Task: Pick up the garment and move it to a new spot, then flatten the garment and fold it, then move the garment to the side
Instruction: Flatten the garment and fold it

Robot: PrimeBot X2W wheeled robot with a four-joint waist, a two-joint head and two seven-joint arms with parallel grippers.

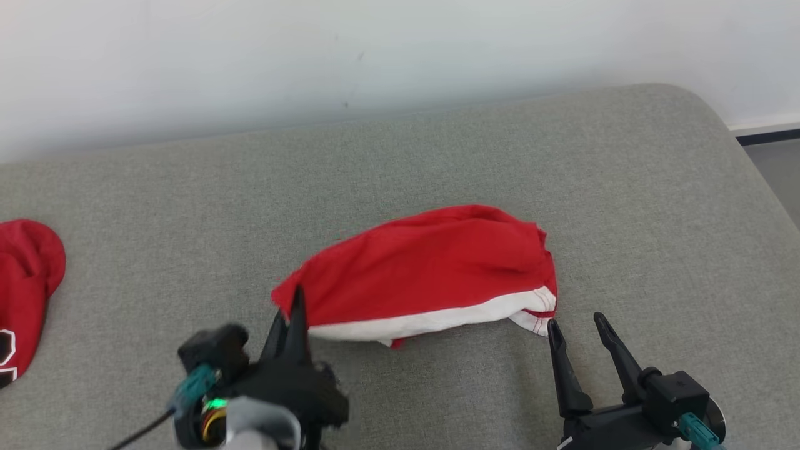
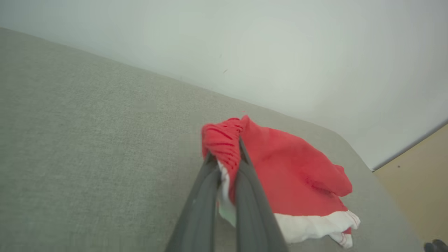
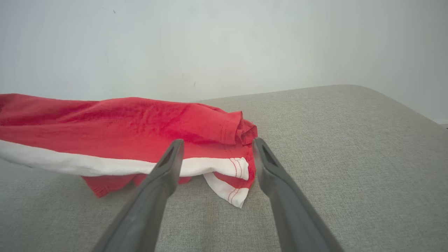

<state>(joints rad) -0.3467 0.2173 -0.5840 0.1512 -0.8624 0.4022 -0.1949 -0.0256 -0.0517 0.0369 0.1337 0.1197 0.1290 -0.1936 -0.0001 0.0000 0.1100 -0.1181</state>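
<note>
Left gripper point(image 1: 294, 315) pinches the garment point(image 1: 431, 269) at its left end. It lies mid-couch point(image 1: 625, 187), long axis left-right. Right gripper point(image 1: 576, 331), spread, waits just near of my garment's right corner.

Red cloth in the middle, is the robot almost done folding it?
No. The garment lies bunched on the grey cushion, not flat or folded. In hand: the left gripper is shut on its left corner; the right gripper is open by the white-trimmed end. Flattening, folding and moving aside remain.

Grey upholstered couch point(image 1: 437, 144) against white wall point(image 1: 312, 50).
</note>
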